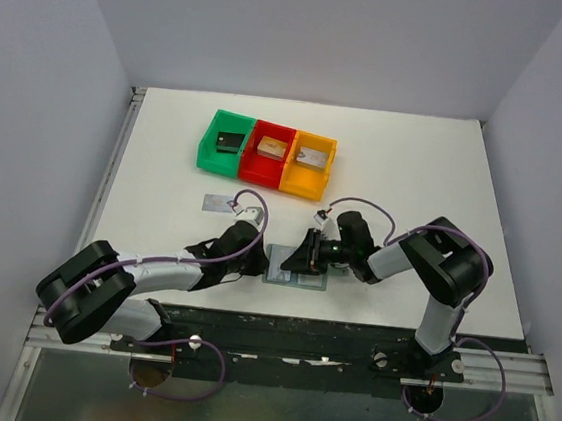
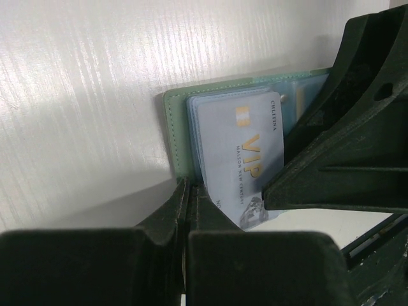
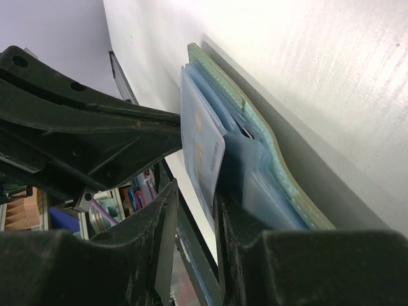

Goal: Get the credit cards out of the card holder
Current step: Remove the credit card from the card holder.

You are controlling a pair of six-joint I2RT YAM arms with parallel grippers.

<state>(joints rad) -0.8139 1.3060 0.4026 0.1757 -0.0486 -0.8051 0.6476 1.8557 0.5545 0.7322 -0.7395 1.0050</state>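
Wallet (image 1: 296, 271) lies open on the white surface (image 1: 417, 164), close to its near edge, pale pockets facing up. A VIP card (image 2: 245, 159) is part-way out of a pocket, lifted off the wallet at an angle.

Right jaws are apart with that card's corner in the gap. It looks to touch one finger (image 3: 233, 223), but I can't tell if there's a real grip. Left jaws are together, tips at the wallet's left edge.

A loose grey card (image 1: 223, 203) lies flat beyond the wallet and to its left. Further back from the wallet are three bins in a row, touching: green (image 1: 207, 147), red (image 1: 254, 165), orange (image 1: 302, 183), each with a small block inside.

A black rail (image 1: 299, 328) runs just in front of the wallet. Plain pale walls (image 1: 310, 33) close in the surface at the back and both sides.
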